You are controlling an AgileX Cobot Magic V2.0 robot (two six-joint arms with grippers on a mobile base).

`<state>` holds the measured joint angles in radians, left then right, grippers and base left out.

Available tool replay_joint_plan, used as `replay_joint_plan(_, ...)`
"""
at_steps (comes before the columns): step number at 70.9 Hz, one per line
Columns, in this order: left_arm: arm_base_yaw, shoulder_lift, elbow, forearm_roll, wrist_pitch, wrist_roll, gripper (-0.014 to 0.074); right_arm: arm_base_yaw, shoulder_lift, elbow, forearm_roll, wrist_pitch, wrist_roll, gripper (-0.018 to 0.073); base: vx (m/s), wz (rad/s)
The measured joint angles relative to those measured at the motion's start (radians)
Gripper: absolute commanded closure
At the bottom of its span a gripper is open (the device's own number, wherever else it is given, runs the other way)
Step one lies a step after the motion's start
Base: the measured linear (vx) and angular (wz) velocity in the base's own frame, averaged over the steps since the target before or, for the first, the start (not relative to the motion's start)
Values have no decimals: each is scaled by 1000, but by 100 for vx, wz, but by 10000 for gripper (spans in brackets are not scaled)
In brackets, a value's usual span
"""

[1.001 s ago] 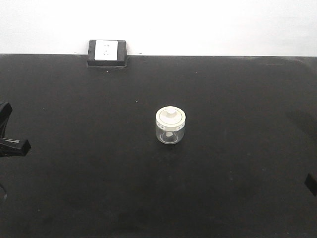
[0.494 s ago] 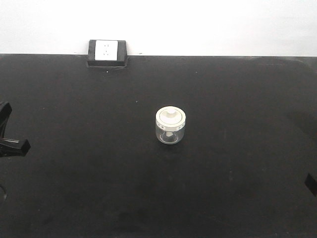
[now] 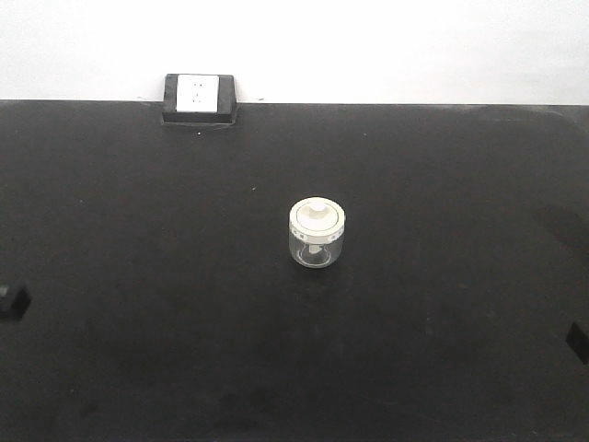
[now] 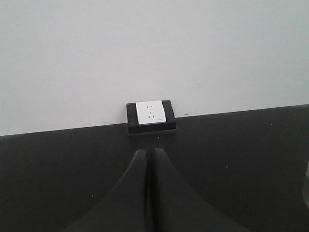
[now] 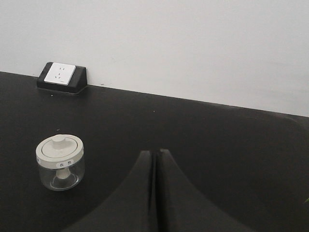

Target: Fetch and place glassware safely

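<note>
So the left claw has pulled back almost out of the front view, only a sliver showing at the edge, and the jar sits untouched mid-table. Looks like fetching hasn't really started. Both wrist views show fingers pressed together; the right claw has the jar ahead to its left, while the left wrist view mostly shows the wall socket.

The glass jar stands upright on the black table, well in front of the wall socket and off to its right. It is small, squat and clear, closed by a cream-white lid with a central knob.
</note>
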<state>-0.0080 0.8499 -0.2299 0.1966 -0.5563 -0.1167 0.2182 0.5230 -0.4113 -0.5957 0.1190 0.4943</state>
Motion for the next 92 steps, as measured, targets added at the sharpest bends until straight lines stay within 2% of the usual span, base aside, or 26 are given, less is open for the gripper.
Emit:
replay_joint_plan(19, 0, -241, 205, 0, 16, 0, 603, 0, 0, 0, 0, 0, 0, 563, 0, 0)
replay_joint_plan(29, 0, -377, 253, 0, 57, 0, 603, 0, 0, 0, 0, 0, 0, 563, 0, 0)
replay_joint_plan(48, 0, -600, 256, -4, 339, 0, 603, 0, 0, 0, 0, 1, 0, 563, 0, 0)
replay_joint_plan(72, 0, -830, 256, -56, 650, 0, 603, 0, 0, 0, 0, 1, 0, 563, 0, 0)
replay_joint_plan(92, 0, -862, 256, -60, 722, 0, 603, 0, 0, 0, 0, 3, 0, 563, 0, 0)
